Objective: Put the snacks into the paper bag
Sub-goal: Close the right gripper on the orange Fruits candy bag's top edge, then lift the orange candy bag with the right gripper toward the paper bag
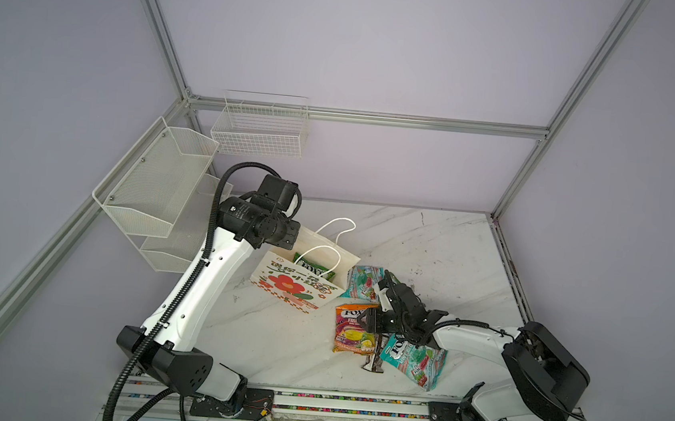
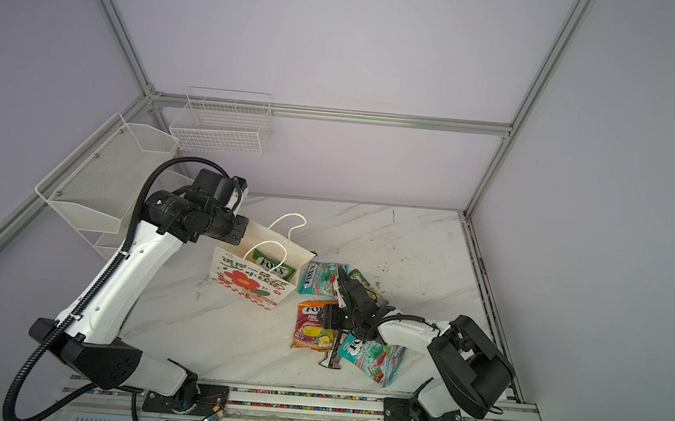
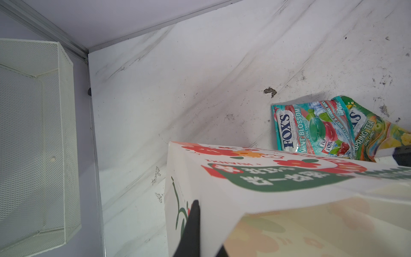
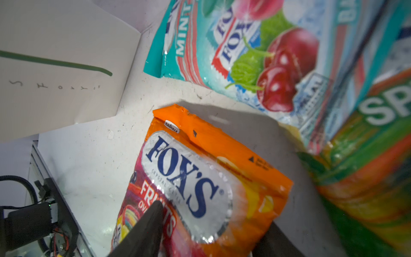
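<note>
Currently, white paper gift bag with red flower [image 1: 291, 286] stands open, glossy green FOX'S packet [image 1: 311, 266] inside. Left gripper [image 1: 294, 235] is clamped on the bag's rim. Just beside the bag, right gripper [image 4: 214, 217] has its jaws apart, straddling the glossy orange FOX'S packet [image 1: 351, 337].

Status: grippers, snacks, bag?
Left gripper shut on paper bag rim. Right gripper open astride orange packet. Green packet bagged. Cord handle crosses mouth.
</note>
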